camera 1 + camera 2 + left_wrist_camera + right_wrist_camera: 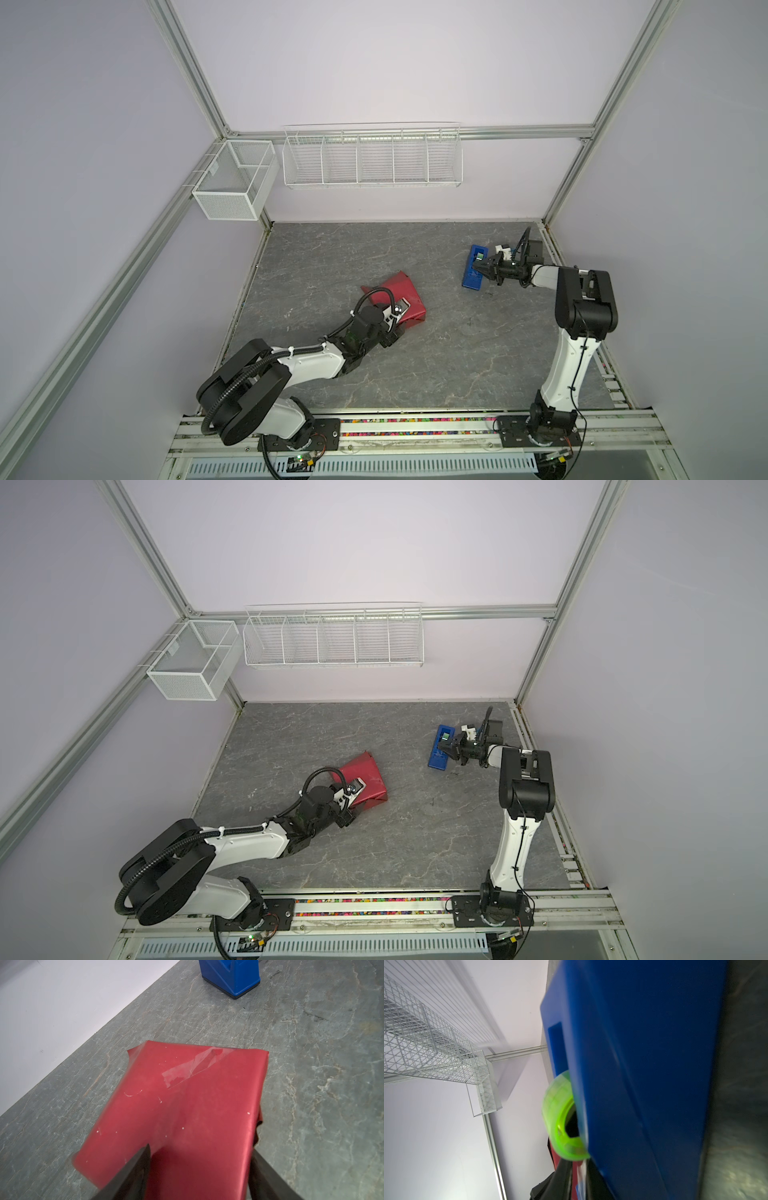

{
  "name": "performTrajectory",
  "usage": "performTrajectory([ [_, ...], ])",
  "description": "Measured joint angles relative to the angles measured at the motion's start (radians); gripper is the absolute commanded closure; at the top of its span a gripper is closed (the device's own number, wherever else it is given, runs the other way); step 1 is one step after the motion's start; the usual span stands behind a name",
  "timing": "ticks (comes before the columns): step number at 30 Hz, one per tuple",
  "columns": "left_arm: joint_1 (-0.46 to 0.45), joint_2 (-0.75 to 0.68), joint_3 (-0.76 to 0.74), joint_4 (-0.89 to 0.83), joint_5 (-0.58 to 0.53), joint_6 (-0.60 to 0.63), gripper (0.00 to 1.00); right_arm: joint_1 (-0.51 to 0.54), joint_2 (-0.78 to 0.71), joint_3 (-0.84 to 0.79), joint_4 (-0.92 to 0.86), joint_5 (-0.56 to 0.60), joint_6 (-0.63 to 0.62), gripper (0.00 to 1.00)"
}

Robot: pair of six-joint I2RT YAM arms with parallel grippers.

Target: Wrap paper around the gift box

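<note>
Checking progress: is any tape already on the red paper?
Yes, a clear tape strip sticks to the paper on its upper face.

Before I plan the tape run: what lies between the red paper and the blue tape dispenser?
Nothing: bare table separates the paper and the tape dispenser in both top views.

The paper (187, 1109) is seen creased and softly shiny, its clear tape strip (182, 1072) glossy, the tape dispenser (230, 978) smooth plastic, the tabletop (315, 1064) matt, stone-veined.
</note>
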Motion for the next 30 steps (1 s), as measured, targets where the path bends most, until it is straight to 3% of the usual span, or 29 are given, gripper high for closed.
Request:
performTrajectory([
  [4,0.000,0.000,0.000,0.000,0.000,0.000,0.29,0.000,0.000,-0.009,0.004,0.005,0.013,0.93],
  [14,0.000,0.000,0.000,0.000,-0.004,0.000,0.29,0.001,-0.024,-0.023,0.002,0.024,0.022,0.93],
  [30,-0.001,0.000,-0.005,0.008,-0.012,-0.003,0.29,0.068,-0.293,-0.174,-0.081,0.061,0.006,0.93],
])
